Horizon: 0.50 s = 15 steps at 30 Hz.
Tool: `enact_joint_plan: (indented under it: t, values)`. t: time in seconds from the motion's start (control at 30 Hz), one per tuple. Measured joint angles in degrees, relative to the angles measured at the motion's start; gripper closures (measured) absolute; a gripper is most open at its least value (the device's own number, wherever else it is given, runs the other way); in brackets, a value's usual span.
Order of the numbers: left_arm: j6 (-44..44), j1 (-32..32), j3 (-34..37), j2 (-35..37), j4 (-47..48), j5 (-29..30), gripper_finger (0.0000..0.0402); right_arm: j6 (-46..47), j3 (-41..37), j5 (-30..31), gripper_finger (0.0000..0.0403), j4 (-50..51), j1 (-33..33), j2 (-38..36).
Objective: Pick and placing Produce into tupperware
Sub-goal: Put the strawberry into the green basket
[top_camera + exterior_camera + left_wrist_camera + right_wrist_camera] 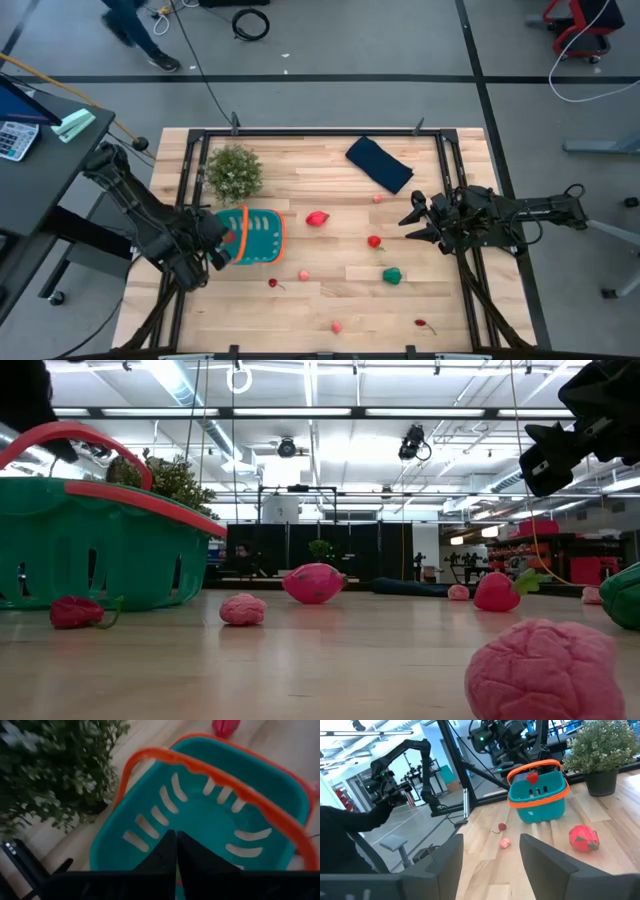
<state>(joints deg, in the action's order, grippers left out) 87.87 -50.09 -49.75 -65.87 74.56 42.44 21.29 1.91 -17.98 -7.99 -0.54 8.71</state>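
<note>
The tupperware is a teal slotted basket (258, 236) with an orange rim and an arched orange handle (210, 770), standing on the table's left side. My left gripper (218, 245) hangs over its near-left part, shut on a small red produce piece (532, 777). My right gripper (414, 219) is open above the table's right side and touches nothing. Loose on the wood lie a pink-red fruit (317, 218), a red strawberry (374, 241), a green piece (392, 275), a dark red cherry (272, 283) and small pink pieces (303, 275). My left gripper pinches the small red piece (532, 777) between its two fingertips, coming from above and pointing down. The piece hangs lifted clear, inside the arch of the handle and over the basket's opening. In the left wrist view the shut fingers (167, 852) hide the place of contact.
A bushy grey-green potted plant (234, 172) stands just beyond the basket. A dark blue folded cloth (379, 163) lies at the far edge. More produce sits near the front edge: a pink piece (336, 326) and a cherry (422, 323). Bare wood lies in the middle.
</note>
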Motion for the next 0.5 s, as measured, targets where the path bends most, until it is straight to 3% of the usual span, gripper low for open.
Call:
enact_joint_plan:
  t: [0.33,0.5]
  values:
    - [-0.1,1.5,2.2,-0.1,-0.9,0.0,0.0283,-4.7,0.0,0.0,0.0199,-0.4,0.0,0.0]
    - [-2.6,1.6,1.6,-0.1,-0.5,0.0,0.0258,-0.6,0.0,0.1,0.0199,-0.5,0.0,0.0]
